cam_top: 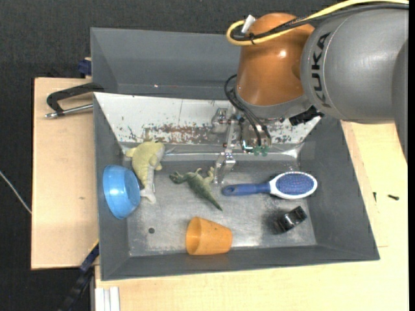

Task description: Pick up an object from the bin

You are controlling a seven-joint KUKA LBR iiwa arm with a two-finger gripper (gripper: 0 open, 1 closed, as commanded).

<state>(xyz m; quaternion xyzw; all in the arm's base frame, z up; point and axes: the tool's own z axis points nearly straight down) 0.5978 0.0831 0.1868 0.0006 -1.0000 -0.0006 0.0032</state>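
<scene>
pincer [225,168] low beside the green dinosaur [198,185]

pincer of thin bright metal hung down into the grey metal bin [337,173]. its tip was just right of the green dinosaur's raised end. whether it touched the toy could not be told, nor whether the pincer was spread or pressed together. above it swelled the glossy, rounded orange cover [269,60] of the wrist, joined to the smooth grey arm [363,50].

the green dinosaur, a slim moulded figure with a long tapering tail, lay on the scuffed, speckled floor near the bin's middle. right of the dinosaur lay a blue brush [275,186], its smooth narrow handle pointing toward the dinosaur and its oval, white-rimmed bristle head at the far end. farther off, to the dinosaur's lower right, sat a small black blocky thing [287,219]. below the dinosaur an orange cup [209,236], smooth and tapered, lay on its side. left of the dinosaur was a chunkier pale yellow dinosaur [146,161], matt in finish. beyond that a round blue bowl [120,191] was tipped up near the bin's sloping wall.
</scene>
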